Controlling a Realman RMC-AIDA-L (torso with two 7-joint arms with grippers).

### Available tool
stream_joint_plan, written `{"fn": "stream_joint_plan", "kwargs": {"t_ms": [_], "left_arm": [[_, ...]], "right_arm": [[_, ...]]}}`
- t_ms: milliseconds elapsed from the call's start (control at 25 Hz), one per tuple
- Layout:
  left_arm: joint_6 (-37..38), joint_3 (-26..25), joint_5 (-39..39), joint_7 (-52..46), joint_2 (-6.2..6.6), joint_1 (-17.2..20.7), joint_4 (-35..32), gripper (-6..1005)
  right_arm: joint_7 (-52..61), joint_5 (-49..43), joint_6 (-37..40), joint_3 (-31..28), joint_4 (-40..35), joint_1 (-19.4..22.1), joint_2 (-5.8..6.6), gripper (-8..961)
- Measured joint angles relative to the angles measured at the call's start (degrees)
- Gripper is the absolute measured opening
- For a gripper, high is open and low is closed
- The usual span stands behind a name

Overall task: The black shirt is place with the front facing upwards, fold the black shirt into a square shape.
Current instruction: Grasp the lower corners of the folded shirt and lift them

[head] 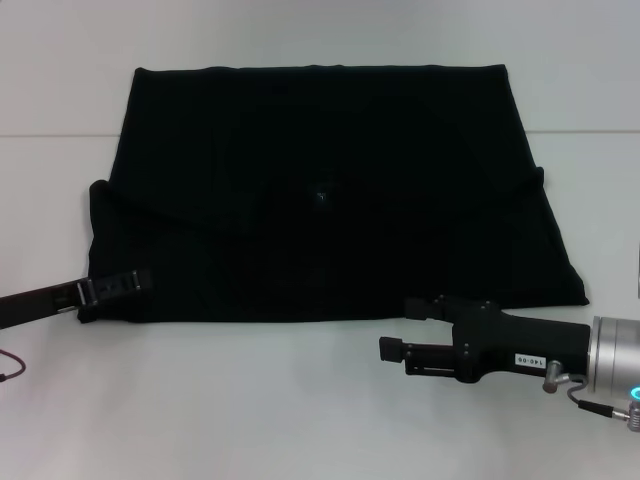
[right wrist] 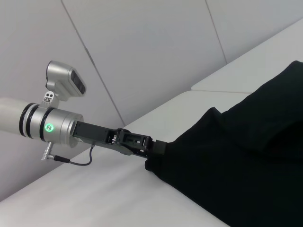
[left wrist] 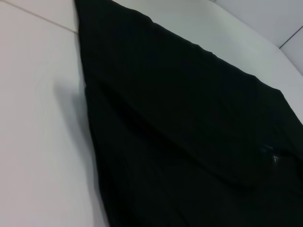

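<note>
The right gripper (head: 400,330), lower right of the head view, holds its fingers apart just off the near hem of the black shirt (head: 330,190). At lower left, the left gripper (head: 140,280) is clamped on the shirt's near corner. The shirt lies folded across the middle of the white table (head: 250,400).

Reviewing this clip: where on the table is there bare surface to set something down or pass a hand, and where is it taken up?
Bare table runs along the near edge, between the left gripper and the right gripper. Bare strips also lie behind the black shirt and beside its far corners. The shirt fills the middle; its near corners are crowded by both grippers.
</note>
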State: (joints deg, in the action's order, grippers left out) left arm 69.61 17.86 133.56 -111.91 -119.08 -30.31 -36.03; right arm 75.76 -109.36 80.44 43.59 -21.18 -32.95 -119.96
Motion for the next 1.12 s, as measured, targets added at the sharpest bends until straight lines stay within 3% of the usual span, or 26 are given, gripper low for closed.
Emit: {"fn": "stream_joint_plan", "kwargs": {"t_ms": [200, 520, 840, 960, 1120], "left_arm": [[0.0, 1.6, 1.6, -1.6, 0.02, 0.0, -1.0, 919], [-0.8, 3.0, 2.2, -2.0, -0.26, -0.2, -1.5, 508], [-0.7, 2.8, 2.1, -2.0, -0.13, -0.4, -1.5, 209], [-0.7, 2.7, 2.1, -2.0, -0.06, -0.5, -1.5, 78], [-0.7, 2.6, 1.9, -2.0, 0.04, -0.6, -1.5, 72]], "right_arm": [[0.0, 1.0, 0.1, 0.0, 0.0, 0.2, 0.02, 883], [0.0, 1.6, 0.2, 0.0, 0.0, 0.3, 0.09, 883], [0.4, 2.1, -0.3, -0.8, -0.4, 0.5, 0.27, 882], [4.0, 2.0, -0.6, -1.6, -1.9, 1.0, 0.79, 882], [15.2, 1.1, -0.7, -1.7, -6.8, 2.0, 2.9, 882]]}}
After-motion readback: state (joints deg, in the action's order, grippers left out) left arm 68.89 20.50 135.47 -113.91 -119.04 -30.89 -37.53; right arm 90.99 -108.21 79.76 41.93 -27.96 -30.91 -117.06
